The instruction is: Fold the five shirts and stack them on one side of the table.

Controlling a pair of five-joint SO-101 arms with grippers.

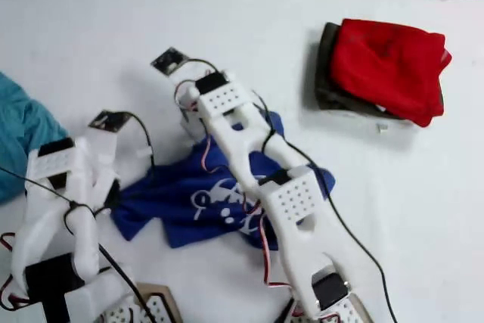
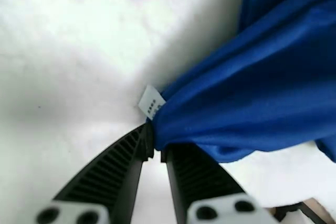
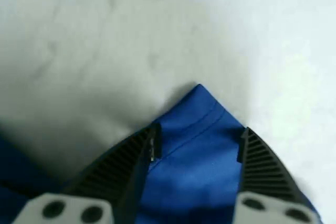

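A blue shirt (image 1: 198, 203) with a white print lies crumpled at the middle of the white table (image 1: 91, 35). My left gripper (image 2: 156, 142) is shut on its edge just beside a small white label (image 2: 151, 103); in the high view this gripper (image 1: 113, 194) sits at the shirt's left end. My right gripper (image 3: 199, 135) is open, its fingers straddling a corner of the blue shirt (image 3: 202, 171) that lies flat on the table. In the high view the right gripper (image 1: 195, 115) is at the shirt's far side.
At the back right, a folded red shirt (image 1: 389, 66) lies on top of a folded dark shirt (image 1: 327, 73). A teal shirt (image 1: 19, 138) lies bunched at the left edge. Both arms' cables trail over the blue shirt.
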